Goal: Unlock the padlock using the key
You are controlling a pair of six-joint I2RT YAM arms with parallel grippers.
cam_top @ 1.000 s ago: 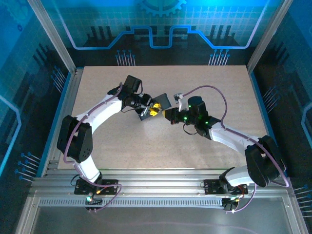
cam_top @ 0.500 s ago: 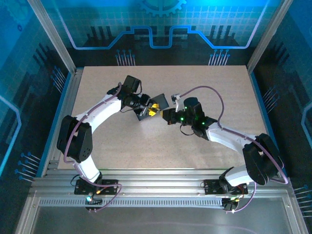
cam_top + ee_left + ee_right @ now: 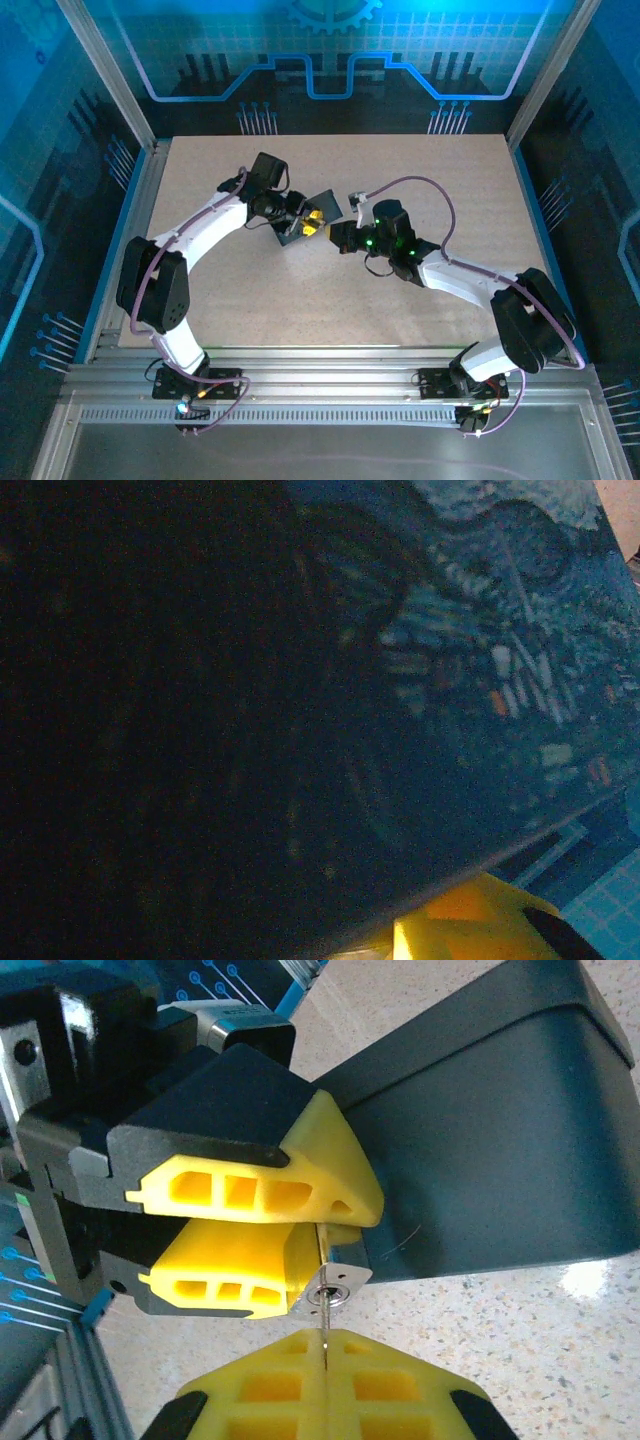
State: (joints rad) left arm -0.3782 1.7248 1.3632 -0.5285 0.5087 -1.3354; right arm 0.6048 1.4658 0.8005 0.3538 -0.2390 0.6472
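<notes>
At the bottom middle of the right wrist view, the right gripper (image 3: pixel 325 1365) has its two yellow fingers pressed together on the key (image 3: pixel 325 1332). Just a thin silver bit of the key sticks up out of them. Its tip meets the little round keyhole in the bottom of the padlock (image 3: pixel 333 1288), which sits right above, near the middle of the frame. The padlock is squeezed between the two yellow fingers of the left gripper (image 3: pixel 335 1232), which comes in from the left side and is clamped on it. Behind them, a dark box (image 3: pixel 490 1140) leans across the upper right of the frame. Farthest back is the speckled table (image 3: pixel 540 1350), at the lower right and the top.
</notes>
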